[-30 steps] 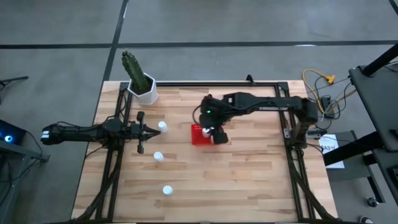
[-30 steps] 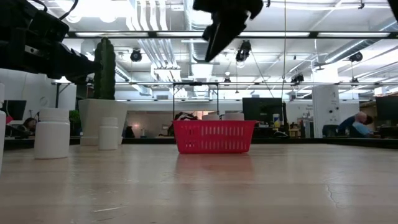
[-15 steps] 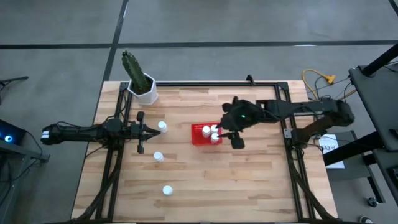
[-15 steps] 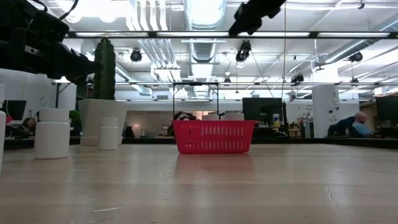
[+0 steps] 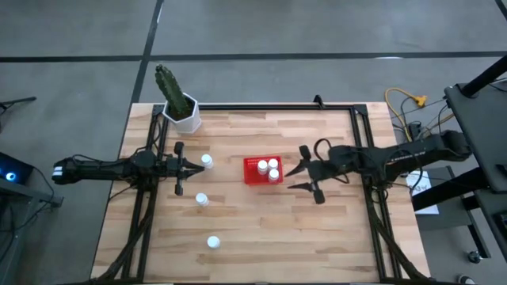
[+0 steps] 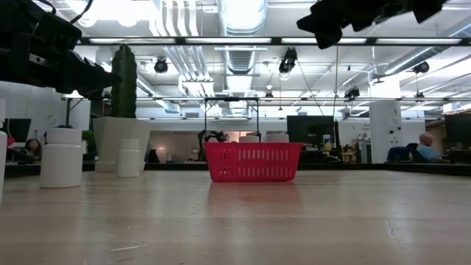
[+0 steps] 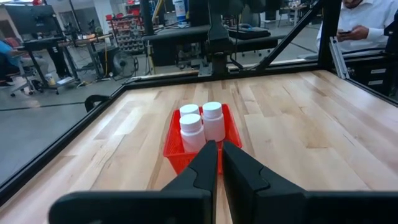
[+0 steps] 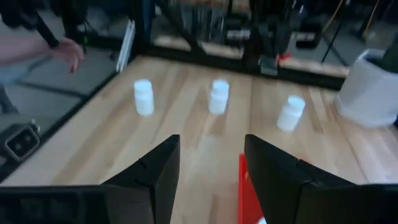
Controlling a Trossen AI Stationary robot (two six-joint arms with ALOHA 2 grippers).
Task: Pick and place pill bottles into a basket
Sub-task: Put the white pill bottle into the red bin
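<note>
Red basket (image 5: 262, 170) sits mid-table with three white pill bottles (image 5: 269, 169) standing upright inside, caps up, bunched toward the right-arm end; the left wrist view shows them (image 7: 202, 124) packed together and touching

Three more bottles loose on the table on the left arm's side: one (image 5: 207, 161) just beside the left gripper tip, one (image 5: 202, 199) nearer the front, one (image 5: 212, 242) further forward still. All upright, well apart from each other and from the basket. The right wrist view shows the same three (image 8: 219, 96) in a row beyond the basket edge

Right gripper (image 5: 307, 178) is just off the basket's right-hand side, above the table, fingers spread apart with nothing between them. Right wrist view confirms a clear gap between the two fingers (image 8: 277, 171)

Left gripper (image 5: 186, 165) hovers well above the left side of the table, pointed at the basket, fingers pressed together and holding nothing; left wrist view shows the two fingers (image 7: 205, 168) closed with only a thin seam

Cactus in a white pot (image 5: 184, 111) stands at the back left corner, away from everything else
</note>
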